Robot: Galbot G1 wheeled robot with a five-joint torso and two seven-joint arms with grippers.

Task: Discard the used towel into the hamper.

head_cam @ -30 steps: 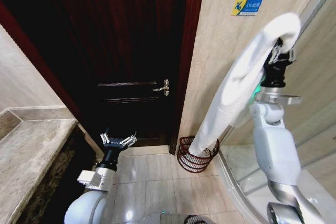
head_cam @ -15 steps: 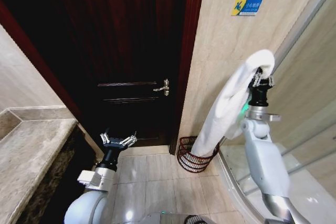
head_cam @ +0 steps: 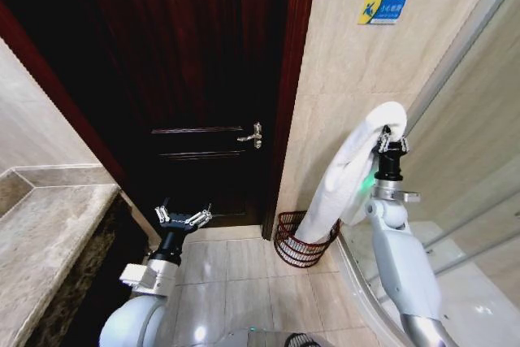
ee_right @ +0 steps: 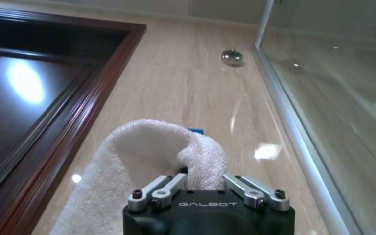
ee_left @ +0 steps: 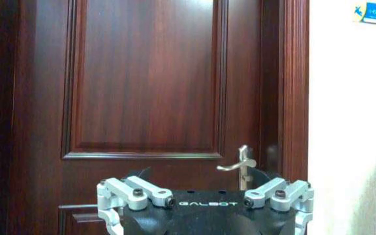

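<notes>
The towel [head_cam: 345,180] is white and hangs in a long fold from your right gripper, its lower end dropping into the hamper [head_cam: 305,241] on the tiled floor at the foot of the beige wall. Working from your left: the marble counter [head_cam: 49,233] fills the near corner, and your left gripper [head_cam: 183,218] sits low beside it, fingers spread wide apart with nothing between them, facing the dark wooden door [head_cam: 195,79] with its metal door handle [head_cam: 253,136]. The hamper stands just right of the door frame, close to the glass shower screen [head_cam: 463,144]. Your right gripper [head_cam: 391,142] points upward above the hamper, clamped on the top of the towel, which drapes over its fingers [ee_right: 168,188] in the right wrist view.
</notes>
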